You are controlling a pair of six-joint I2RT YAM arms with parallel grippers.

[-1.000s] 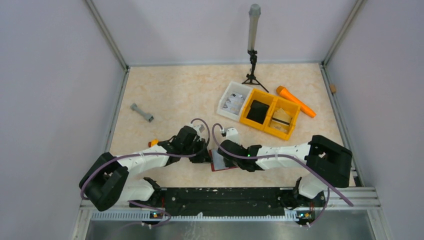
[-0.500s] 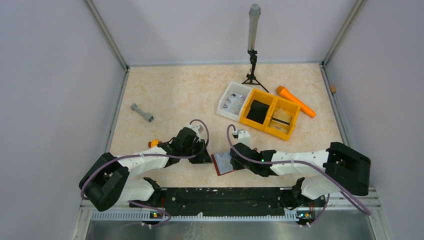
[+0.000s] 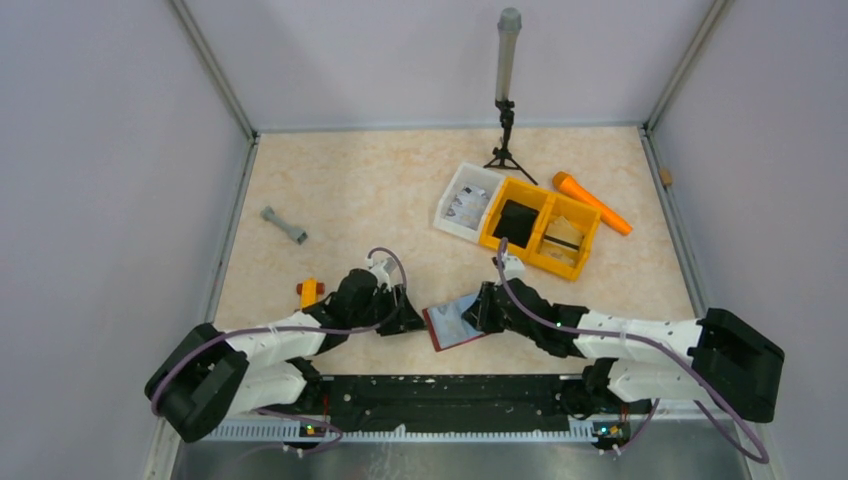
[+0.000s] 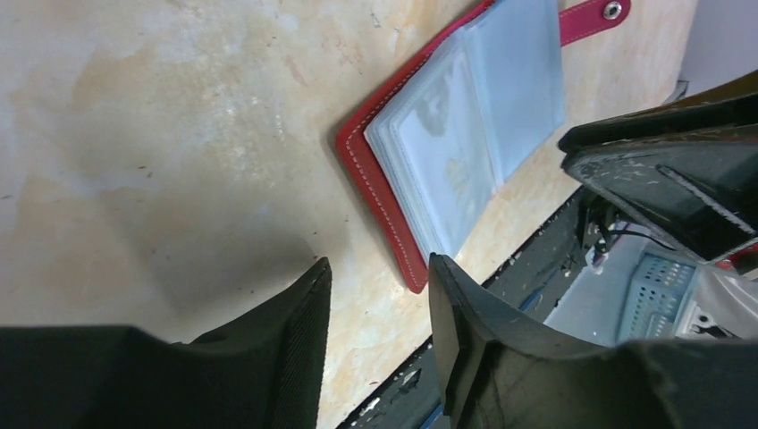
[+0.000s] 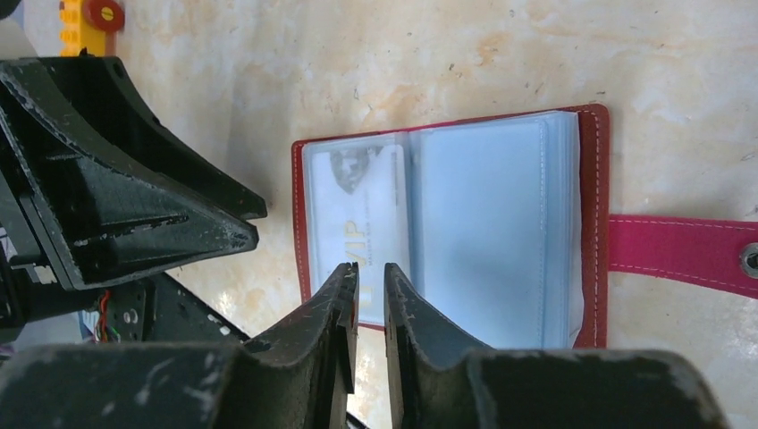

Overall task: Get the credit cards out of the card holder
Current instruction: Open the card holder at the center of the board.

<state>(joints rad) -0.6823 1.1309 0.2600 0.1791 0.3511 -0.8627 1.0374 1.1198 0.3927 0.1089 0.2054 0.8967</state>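
The card holder (image 3: 455, 322) lies spread open by the near edge of the tabletop (image 3: 350, 190) so a credit card (image 5: 357, 210) shows, with the right gripper (image 5: 365, 279) over it, jaws almost clenched, though I cannot tell whether they are grasping anything, and the left gripper (image 4: 375, 281) beside it, jaws released.

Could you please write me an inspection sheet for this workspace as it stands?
Surface: beige marbled table.
Job's things: red card holder lies open, flat; cards sit in its clear sleeves.
Clutter: white tray, yellow bin, orange tool, grey dumbbell, tripod stand, small orange block.
Grippers: left gripper open, empty, beside the holder; right gripper nearly closed at the holder's edge, grip unclear.
Cables: purple cables loop along both arms.
Surroundings: pale walls, metal frame.
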